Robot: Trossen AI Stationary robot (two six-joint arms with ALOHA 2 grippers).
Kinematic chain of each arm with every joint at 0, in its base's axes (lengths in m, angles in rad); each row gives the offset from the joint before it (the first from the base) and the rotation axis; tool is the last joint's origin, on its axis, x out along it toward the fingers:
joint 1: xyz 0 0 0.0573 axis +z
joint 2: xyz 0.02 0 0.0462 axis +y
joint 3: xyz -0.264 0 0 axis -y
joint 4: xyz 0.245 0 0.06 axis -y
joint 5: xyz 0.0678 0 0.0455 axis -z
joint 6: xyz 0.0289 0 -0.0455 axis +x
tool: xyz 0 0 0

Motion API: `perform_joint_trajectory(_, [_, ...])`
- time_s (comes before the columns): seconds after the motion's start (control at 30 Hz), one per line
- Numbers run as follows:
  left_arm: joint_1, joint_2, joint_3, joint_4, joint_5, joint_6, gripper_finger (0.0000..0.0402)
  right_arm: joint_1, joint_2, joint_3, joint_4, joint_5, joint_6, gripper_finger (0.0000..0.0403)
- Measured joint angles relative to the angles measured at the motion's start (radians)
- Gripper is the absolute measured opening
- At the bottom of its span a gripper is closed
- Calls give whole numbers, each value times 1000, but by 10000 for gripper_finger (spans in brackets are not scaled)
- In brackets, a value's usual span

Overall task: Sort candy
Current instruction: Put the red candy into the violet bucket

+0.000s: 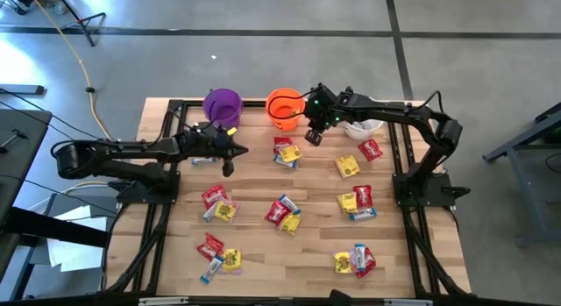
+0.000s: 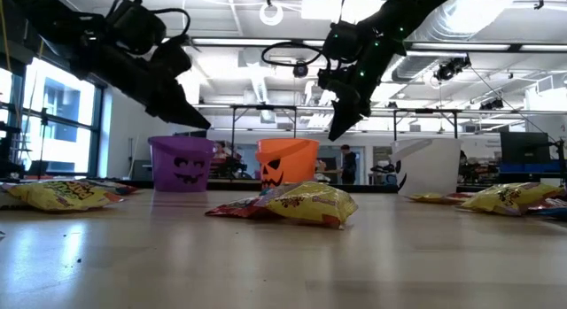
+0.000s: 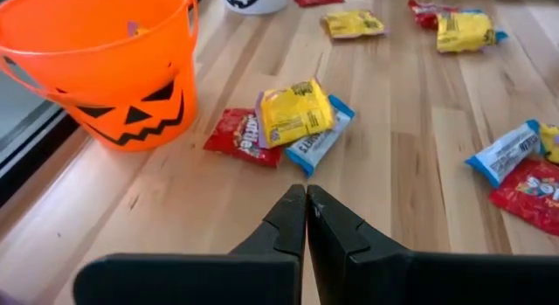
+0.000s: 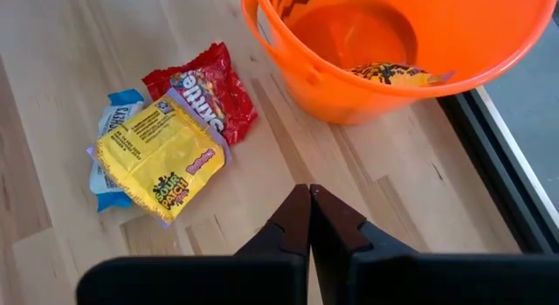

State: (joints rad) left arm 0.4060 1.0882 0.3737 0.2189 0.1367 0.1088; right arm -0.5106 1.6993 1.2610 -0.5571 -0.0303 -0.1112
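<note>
1. High view: nearest the lower edge of the bench (image 1: 412, 280), a candy (image 1: 354, 260) cluster lies at 5 o'clock, more clusters across the middle. The purple bucket (image 1: 223, 105), orange bucket (image 1: 284, 108) and white bucket (image 1: 364, 127) stand along the 12 o'clock edge. The left tool (image 1: 230, 157) hangs beside the purple bucket; the right tool (image 1: 313, 135) sits between orange and white buckets.
2. Low view: a yellow packet (image 2: 306, 204) lies closest, on a red one; the buckets stand behind it.
3. Left wrist view: the left tool's fingers (image 3: 288, 226) are pressed together, empty, above bare wood.
4. Right wrist view: the right tool, shut and empty, hangs beside the orange bucket, which holds one yellow sweet (image 4: 390, 74).
</note>
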Motion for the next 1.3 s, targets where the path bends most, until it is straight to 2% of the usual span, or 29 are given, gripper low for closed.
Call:
perform_joint_trajectory(0.8, [-23,6,21,-40,-24,-11,0,0,0,0,21,-2,27,0])
perform_joint_trajectory(1.07, [-53,88,74,-52,-51,37,0,0,0,0,38,-13,135,0])
perform_joint_trajectory(1.3, [-54,203,123,-38,-46,51,0,-3,13,0,30,-18,141,0])
